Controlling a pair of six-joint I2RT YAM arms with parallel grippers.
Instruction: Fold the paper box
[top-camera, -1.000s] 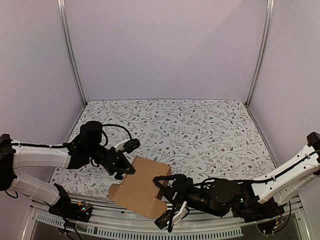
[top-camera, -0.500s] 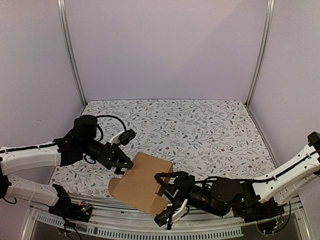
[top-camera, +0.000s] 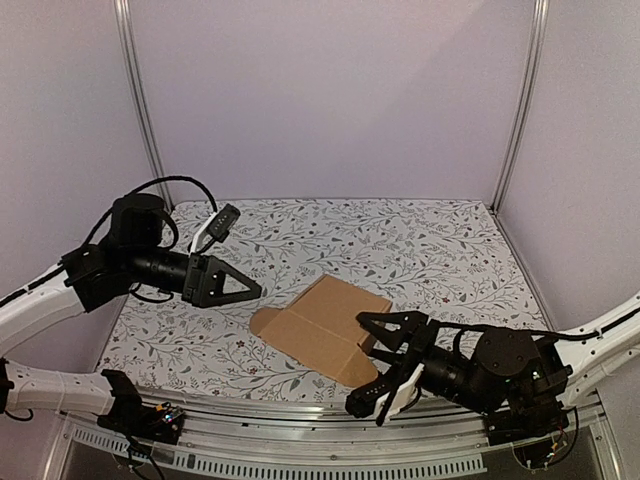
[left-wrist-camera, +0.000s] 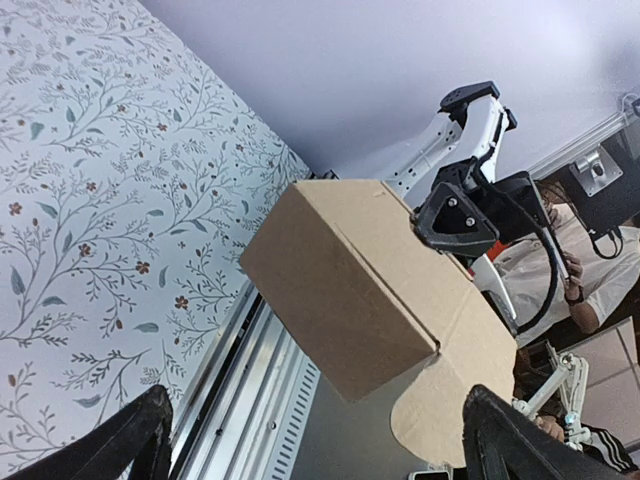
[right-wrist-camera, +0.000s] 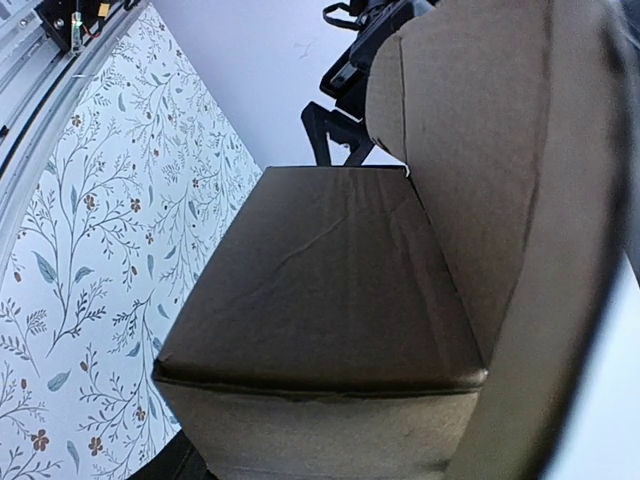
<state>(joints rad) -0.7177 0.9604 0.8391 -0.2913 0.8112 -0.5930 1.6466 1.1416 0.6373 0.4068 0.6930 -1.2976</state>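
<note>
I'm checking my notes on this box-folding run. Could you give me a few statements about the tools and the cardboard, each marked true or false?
1. The left tool stands open, apart from the brown cardboard paper box. True.
2. The right tool grips one end of the box. True.
3. The box is a flat, unfolded sheet. False: it has a formed body with a rounded flap sticking out.
4. The box sits by the far wall. False: it is near the front edge of the floral-patterned table.

Right gripper (top-camera: 356, 364) clamps the plain brown cardboard box (top-camera: 322, 320) at its near end; left gripper (top-camera: 250, 294) hangs wide open, apart
</note>
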